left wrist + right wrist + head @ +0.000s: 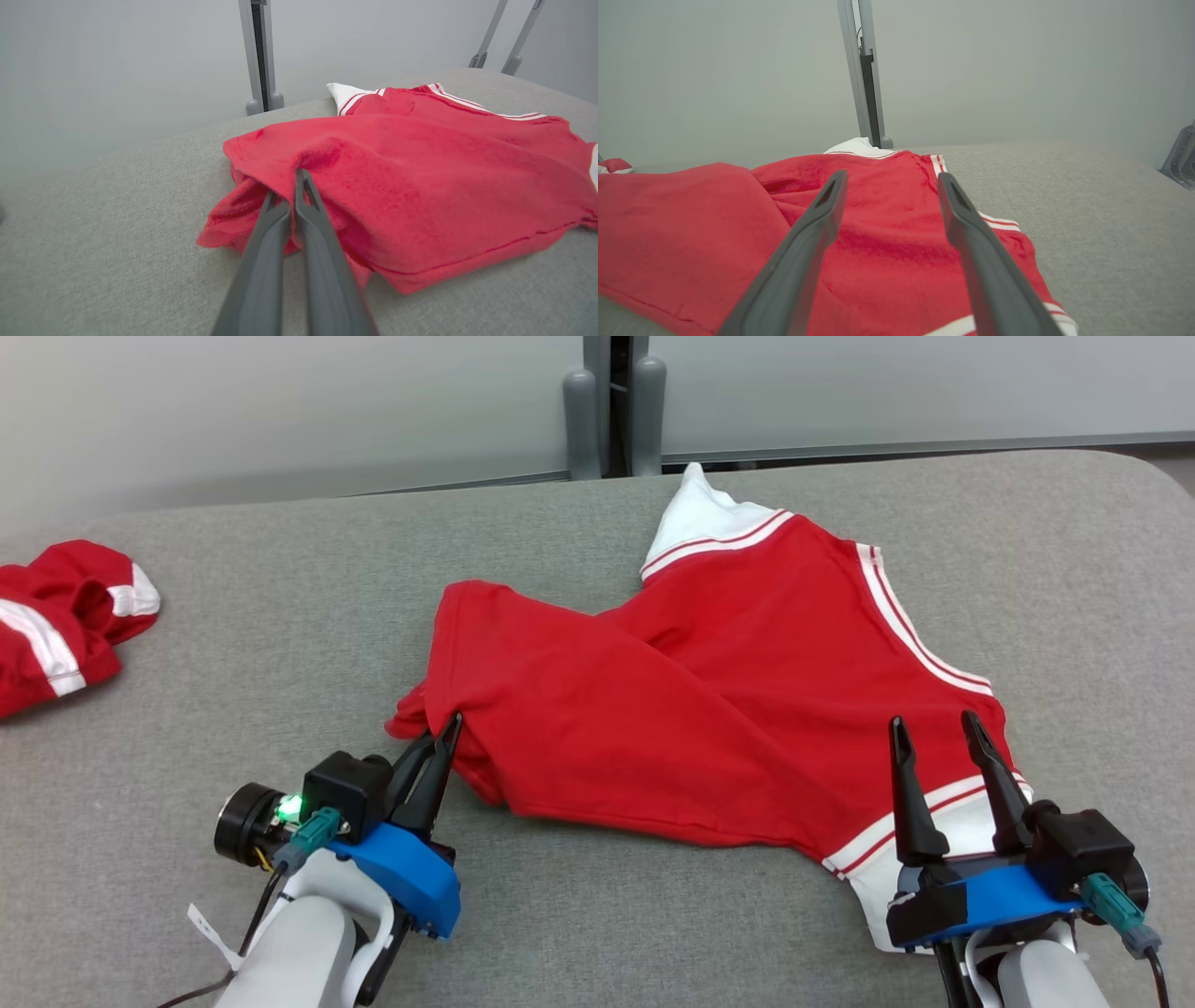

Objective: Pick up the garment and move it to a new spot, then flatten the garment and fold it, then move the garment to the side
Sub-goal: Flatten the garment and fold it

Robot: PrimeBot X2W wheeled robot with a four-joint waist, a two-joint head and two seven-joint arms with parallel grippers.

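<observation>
The garment (728, 691) is a red piece with white stripes and white trim, lying crumpled and partly folded over itself on the grey table top. My left gripper (446, 733) is shut on its bunched left corner. In the left wrist view the garment (420, 177) drapes over the closed left gripper (289, 186), one fingertip under the cloth and one on top. My right gripper (934, 723) stands open over the garment's near right corner, by the white striped hem. In the right wrist view the right gripper (892, 182) has only the red garment (887, 233) below its spread fingers.
A second red and white garment (56, 616) lies bunched at the far left edge. The grey padded table (280, 644) reaches a rounded back edge, with two grey posts (611, 411) and a pale wall behind it.
</observation>
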